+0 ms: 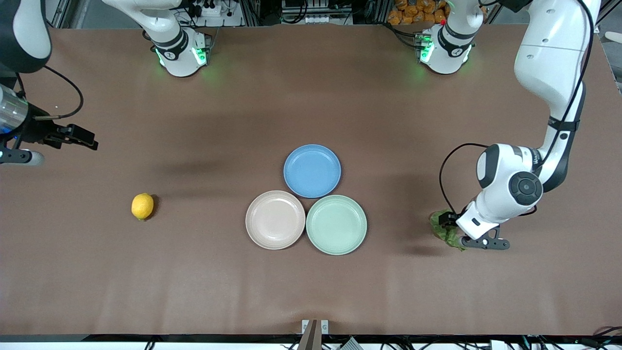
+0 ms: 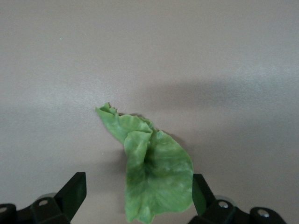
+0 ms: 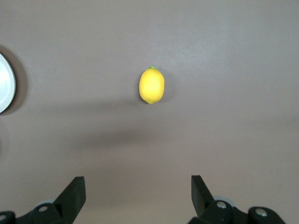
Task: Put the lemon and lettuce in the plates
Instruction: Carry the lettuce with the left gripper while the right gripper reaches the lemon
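Observation:
The lettuce (image 1: pixel 446 234) is a wrinkly green leaf that lies on the table toward the left arm's end. My left gripper (image 1: pixel 460 237) is low over it and open. In the left wrist view the lettuce (image 2: pixel 156 177) lies between the two spread fingers of that gripper (image 2: pixel 138 184). The lemon (image 1: pixel 142 206) rests on the table toward the right arm's end. My right gripper (image 1: pixel 80 137) hangs open and empty over bare table, and the lemon (image 3: pixel 152 85) lies well ahead of that gripper (image 3: pixel 138 184). Mid-table, the beige-pink plate (image 1: pixel 275 219) and the mint green plate (image 1: pixel 336 224) stand empty side by side.
An empty blue plate (image 1: pixel 312 170) touches both other plates and lies farther from the front camera than they do. A pale plate's rim (image 3: pixel 4 84) shows at the edge of the right wrist view. Brown table (image 1: pixel 204 272) surrounds everything.

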Available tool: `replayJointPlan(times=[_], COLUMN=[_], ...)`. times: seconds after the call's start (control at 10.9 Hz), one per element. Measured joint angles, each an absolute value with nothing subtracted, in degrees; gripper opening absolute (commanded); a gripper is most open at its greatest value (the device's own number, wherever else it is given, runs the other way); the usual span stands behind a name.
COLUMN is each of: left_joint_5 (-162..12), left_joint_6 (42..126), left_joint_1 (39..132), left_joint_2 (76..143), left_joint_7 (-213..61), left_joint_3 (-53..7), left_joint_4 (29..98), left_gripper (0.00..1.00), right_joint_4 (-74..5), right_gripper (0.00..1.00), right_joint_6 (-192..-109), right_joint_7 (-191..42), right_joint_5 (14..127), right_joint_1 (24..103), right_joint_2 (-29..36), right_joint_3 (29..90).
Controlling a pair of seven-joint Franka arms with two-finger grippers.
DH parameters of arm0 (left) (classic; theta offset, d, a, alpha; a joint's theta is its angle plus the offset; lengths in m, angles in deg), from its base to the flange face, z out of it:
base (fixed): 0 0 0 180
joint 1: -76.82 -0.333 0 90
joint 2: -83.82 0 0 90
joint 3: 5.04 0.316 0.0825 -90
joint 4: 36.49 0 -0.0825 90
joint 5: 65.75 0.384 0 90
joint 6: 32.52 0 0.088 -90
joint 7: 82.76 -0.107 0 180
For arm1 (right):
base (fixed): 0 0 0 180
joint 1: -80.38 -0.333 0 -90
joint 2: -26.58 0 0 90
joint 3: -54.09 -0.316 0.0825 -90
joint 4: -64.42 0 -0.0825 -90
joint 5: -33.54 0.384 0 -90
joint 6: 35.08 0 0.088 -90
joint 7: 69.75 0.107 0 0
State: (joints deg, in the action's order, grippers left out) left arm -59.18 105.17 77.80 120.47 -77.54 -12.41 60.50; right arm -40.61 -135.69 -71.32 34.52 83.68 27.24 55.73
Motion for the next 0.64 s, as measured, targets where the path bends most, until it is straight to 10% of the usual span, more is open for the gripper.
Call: replayJointPlan(times=[0.27, 0.64], left_joint_5=[-59.17, -59.17], left_joint_6=[107.63, 108.26], left_joint_1=[77.8, 77.8], left_joint_2=[123.53, 126.36], left_joint_7=[-77.54, -77.55], left_joint_3=[-12.39, -12.51], left_joint_4=[60.31, 59.54], left_gripper=[0.75, 0.03], right_joint_4=[-44.52, -49.07], right_gripper=[1.0, 1.0], right_joint_6=[-140.27, -146.72], right_joint_7=[-71.32, -71.33], right_joint_5=[34.52, 34.52], right_joint_1=[83.67, 83.66], right_joint_2=[27.59, 27.65], right_joint_3=[55.69, 55.65])
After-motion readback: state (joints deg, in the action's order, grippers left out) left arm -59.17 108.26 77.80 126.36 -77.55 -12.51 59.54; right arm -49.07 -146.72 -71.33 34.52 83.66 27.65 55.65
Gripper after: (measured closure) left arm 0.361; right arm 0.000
